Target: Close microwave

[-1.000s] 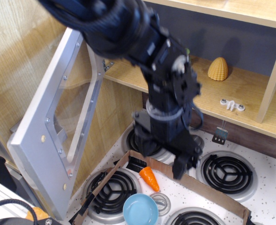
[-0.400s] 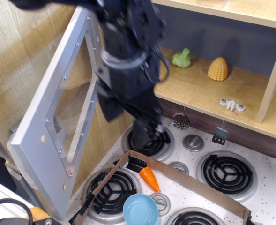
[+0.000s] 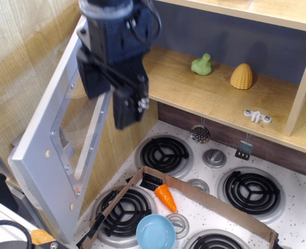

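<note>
The microwave's wide silver-grey door with its clear window stands swung open at the left, in front of the wooden cavity. My black gripper hangs at the door's far upper edge. Its jaws are apart and hold nothing. One finger is in front of the door frame and the other finger is just to the right of the door's edge. I cannot tell whether either touches the door. The buttons and handle are out of view.
A green toy and a yellow corn-like toy sit on the cavity floor. Below is a stove with black burners. On it are a cardboard frame, an orange carrot and a blue bowl.
The arm has risen from over the stove and swung left, up to the open door's far upper edge. The door has not moved.
</note>
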Controlling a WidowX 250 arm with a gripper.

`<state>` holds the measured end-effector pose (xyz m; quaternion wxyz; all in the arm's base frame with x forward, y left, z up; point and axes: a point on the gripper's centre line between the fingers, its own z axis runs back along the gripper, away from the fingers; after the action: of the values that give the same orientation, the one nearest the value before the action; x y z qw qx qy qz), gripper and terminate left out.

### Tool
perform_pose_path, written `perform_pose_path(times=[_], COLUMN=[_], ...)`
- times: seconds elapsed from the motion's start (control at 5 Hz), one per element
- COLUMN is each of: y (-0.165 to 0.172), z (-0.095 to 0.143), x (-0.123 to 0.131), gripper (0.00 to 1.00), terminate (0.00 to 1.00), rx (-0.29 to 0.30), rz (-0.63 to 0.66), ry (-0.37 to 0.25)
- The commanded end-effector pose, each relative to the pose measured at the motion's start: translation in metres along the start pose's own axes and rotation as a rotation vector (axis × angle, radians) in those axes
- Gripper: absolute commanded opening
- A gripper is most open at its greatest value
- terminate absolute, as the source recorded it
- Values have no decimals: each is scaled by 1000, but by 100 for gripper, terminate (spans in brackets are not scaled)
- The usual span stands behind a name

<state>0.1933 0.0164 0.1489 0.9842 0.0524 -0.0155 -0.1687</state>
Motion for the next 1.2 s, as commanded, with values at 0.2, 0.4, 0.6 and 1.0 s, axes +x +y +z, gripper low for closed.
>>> perform_pose_path(times=[0.2,0.4,0.6,1.0], y=[26,36,43,55], z=[29,34,36,32], x=[-20,-28,-40,-58], gripper=[100,100,100,100], terminate=[0,0,0,0], rx=[114,120,154,174], rz=[-79,-95,-87,-72], ry=[9,40,58,67])
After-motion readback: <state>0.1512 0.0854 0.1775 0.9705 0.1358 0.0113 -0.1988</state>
